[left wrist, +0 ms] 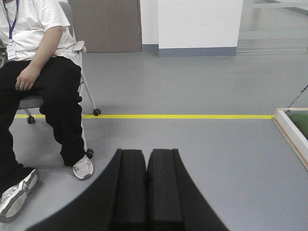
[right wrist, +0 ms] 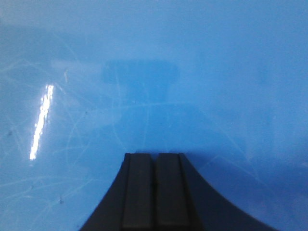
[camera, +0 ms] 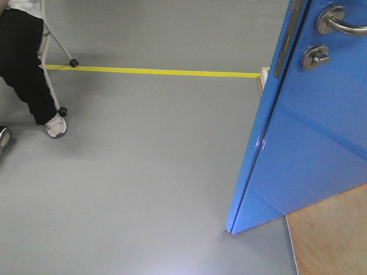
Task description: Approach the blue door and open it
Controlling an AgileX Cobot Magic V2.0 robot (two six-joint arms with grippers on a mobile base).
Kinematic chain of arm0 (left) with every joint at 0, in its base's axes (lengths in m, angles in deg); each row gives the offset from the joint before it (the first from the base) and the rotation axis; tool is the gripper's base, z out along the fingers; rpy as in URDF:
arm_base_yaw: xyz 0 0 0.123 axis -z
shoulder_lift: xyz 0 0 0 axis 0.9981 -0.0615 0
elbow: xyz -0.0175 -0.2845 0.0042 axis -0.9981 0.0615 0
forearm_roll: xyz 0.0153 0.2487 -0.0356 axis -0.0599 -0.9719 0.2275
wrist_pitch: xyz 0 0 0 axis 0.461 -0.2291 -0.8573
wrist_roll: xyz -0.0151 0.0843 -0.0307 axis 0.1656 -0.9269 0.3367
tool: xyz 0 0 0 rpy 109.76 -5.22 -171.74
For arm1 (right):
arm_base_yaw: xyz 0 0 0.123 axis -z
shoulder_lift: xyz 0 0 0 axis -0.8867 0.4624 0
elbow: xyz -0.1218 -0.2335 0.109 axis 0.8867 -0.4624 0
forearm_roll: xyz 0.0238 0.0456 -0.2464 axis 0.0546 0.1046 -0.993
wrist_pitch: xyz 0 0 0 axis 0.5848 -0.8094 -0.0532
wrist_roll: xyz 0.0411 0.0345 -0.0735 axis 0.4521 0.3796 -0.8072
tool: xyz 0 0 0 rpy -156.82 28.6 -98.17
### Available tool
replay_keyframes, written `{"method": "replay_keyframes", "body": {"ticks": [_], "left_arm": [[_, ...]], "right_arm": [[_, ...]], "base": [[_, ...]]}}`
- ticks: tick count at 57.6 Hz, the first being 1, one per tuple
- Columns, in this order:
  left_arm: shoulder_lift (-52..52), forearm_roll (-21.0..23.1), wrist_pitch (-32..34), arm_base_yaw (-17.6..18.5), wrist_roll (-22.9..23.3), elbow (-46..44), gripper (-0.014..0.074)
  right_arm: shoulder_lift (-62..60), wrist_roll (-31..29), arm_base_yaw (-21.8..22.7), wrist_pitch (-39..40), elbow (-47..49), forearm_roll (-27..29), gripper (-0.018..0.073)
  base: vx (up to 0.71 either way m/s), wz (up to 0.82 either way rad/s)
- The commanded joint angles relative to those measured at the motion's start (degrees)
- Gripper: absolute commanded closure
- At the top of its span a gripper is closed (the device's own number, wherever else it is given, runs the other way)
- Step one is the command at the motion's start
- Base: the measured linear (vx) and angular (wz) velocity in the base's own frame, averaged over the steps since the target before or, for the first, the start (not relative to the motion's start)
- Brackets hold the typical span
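The blue door (camera: 309, 143) stands ajar at the right of the front view, its edge turned toward me. A silver lever handle (camera: 338, 23) sits at its top right, with a round thumb-turn lock (camera: 316, 57) below. In the right wrist view the glossy blue door (right wrist: 144, 86) fills the frame, and my right gripper (right wrist: 155, 156) is shut, its tips close against the panel. My left gripper (left wrist: 147, 153) is shut with nothing in it, held over grey floor.
A person (left wrist: 38, 91) sits on a wheeled chair (camera: 54, 51) at the left. A yellow tape line (camera: 155, 71) crosses the floor. A wooden floor patch (camera: 332, 235) lies in front of the door. A white-framed board (left wrist: 293, 130) lies at the right.
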Motion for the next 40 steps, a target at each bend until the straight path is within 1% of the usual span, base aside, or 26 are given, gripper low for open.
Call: {"method": "replay_keyframes", "body": {"ticks": [1, 40], "left_arm": [[0.8, 0.2, 4.7, 0.2, 0.4, -1.5, 0.0524], [0.8, 0.2, 4.7, 0.2, 0.4, -1.5, 0.0524]], "right_arm": [[-1.6, -0.7, -0.2, 1.8, 2.0, 1.0, 0.0548], [-1.6, -0.7, -0.2, 1.7, 2.0, 1.0, 0.0548]], "base": [[0.19, 0.06], [0.20, 0.04]]}}
